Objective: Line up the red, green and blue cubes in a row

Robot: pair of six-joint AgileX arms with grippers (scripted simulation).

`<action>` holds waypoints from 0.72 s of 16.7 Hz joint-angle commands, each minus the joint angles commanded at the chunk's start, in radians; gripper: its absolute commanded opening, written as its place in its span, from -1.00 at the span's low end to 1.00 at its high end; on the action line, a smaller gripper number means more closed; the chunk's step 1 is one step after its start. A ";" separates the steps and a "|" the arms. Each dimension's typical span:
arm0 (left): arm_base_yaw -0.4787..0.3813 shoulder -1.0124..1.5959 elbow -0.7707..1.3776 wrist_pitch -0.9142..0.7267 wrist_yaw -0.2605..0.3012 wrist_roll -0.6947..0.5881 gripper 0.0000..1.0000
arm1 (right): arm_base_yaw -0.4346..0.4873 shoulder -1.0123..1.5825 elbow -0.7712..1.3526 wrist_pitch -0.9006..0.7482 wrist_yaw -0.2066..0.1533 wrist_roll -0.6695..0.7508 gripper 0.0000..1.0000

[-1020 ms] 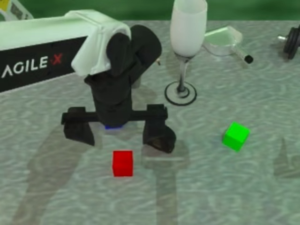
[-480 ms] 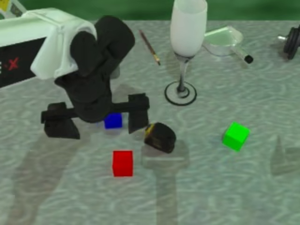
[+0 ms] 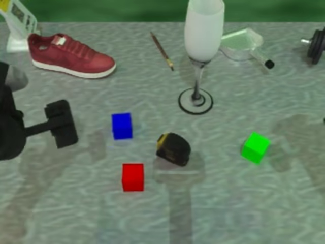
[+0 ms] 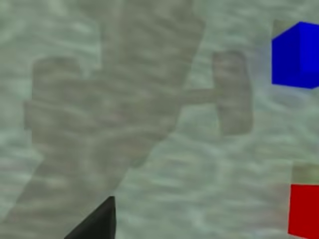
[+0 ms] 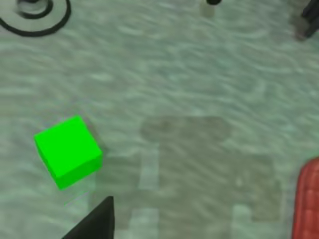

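Grey-green marbled table (image 3: 228, 203) carries the red cube (image 3: 133, 177) nearest, left of centre. Green cube (image 3: 255, 147) sits right; blue cube (image 3: 122, 125) just beyond red. Left gripper (image 3: 61, 123) hovers far left, grip state unclear.

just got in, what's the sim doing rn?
Cube line-up, mid-run. The left gripper is at the table's left edge, holding nothing, well left of the blue cube. The blue cube sits on the table with the red cube just in front of it. The green cube lies apart on the right, past the tape measure. The right arm is not in the top view.
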 joint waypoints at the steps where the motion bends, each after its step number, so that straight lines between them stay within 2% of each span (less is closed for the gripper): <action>1: 0.037 -0.100 -0.085 0.050 0.001 0.034 1.00 | 0.020 0.115 0.076 -0.057 0.001 -0.027 1.00; 7: 0.222 -0.668 -0.529 0.345 0.014 0.268 1.00 | 0.131 0.700 0.495 -0.372 0.004 -0.177 1.00; 12: 0.302 -0.965 -0.711 0.551 0.030 0.441 1.00 | 0.196 1.023 0.756 -0.542 0.004 -0.264 1.00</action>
